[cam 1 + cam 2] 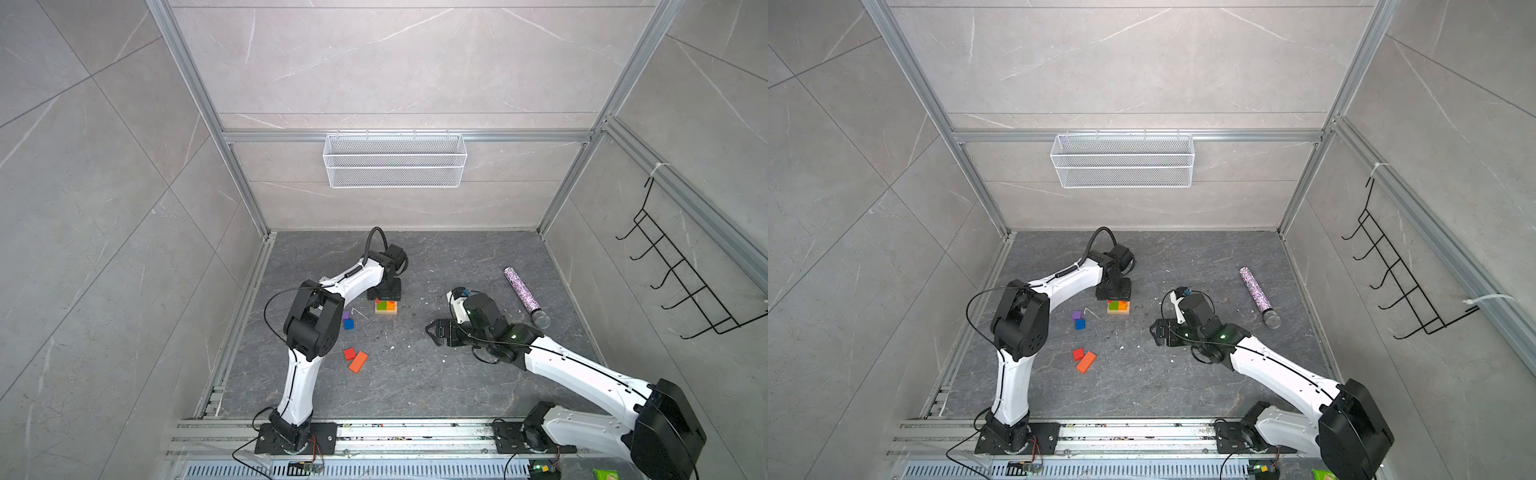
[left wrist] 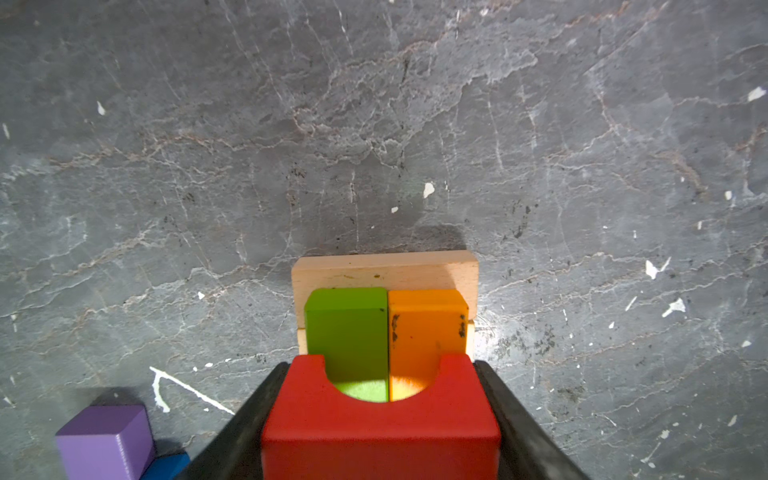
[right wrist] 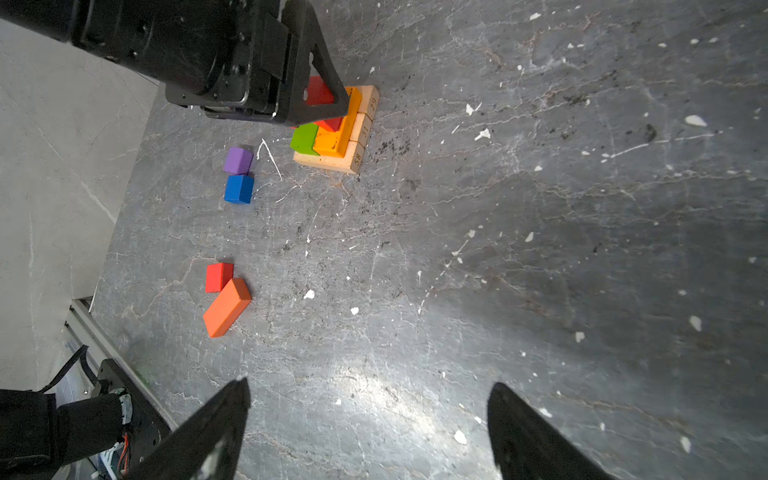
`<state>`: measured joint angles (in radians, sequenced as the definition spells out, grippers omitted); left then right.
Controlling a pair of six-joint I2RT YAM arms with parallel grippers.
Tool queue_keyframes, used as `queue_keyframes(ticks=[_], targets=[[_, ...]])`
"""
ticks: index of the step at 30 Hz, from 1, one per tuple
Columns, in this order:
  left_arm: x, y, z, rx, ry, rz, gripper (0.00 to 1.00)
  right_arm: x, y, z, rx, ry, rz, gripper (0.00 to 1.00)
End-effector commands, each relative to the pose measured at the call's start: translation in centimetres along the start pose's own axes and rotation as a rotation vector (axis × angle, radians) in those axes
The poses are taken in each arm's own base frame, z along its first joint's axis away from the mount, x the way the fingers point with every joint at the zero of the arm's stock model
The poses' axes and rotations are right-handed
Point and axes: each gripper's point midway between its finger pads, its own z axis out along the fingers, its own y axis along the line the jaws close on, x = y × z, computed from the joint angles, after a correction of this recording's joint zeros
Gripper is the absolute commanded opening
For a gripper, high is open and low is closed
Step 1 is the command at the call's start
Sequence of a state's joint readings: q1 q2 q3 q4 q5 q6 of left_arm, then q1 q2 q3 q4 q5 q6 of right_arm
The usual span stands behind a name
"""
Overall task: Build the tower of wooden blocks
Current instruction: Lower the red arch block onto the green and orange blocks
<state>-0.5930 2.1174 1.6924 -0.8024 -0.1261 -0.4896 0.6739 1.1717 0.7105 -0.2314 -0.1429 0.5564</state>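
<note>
Red arch block (image 2: 380,432) crowds the left wrist view, pinched in the left gripper's (image 2: 381,370) jaws. Past it stands the tower (image 2: 376,316): green oblong (image 2: 347,332) and orange oblong (image 2: 428,324) side by side on tan ones (image 2: 384,268); whether the red piece touches them I can't tell. From the right wrist, the right gripper (image 3: 370,388) hangs, jaws spread wide over the floor (image 3: 540,249); a red cube (image 3: 219,276) touches a loose orange brick (image 3: 227,306), purple cube (image 3: 237,160) and blue cube (image 3: 239,189) lie near the tower. In both top views the tower sits mid-floor beneath the left gripper.
</note>
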Motion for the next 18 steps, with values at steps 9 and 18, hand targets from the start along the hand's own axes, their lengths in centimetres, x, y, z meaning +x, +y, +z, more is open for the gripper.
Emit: queue_keyframes(ticks=[9,18], targets=[[-0.81,-0.34,-0.52,0.011,-0.026,-0.019,0.60,0.53,-0.45,0.19,0.022,0.019,-0.015,0.88],[-0.63,-0.38,-0.05,0.010,-0.015,-0.021,0.62,0.51,-0.36,0.14,0.019,0.020,-0.018,0.88]])
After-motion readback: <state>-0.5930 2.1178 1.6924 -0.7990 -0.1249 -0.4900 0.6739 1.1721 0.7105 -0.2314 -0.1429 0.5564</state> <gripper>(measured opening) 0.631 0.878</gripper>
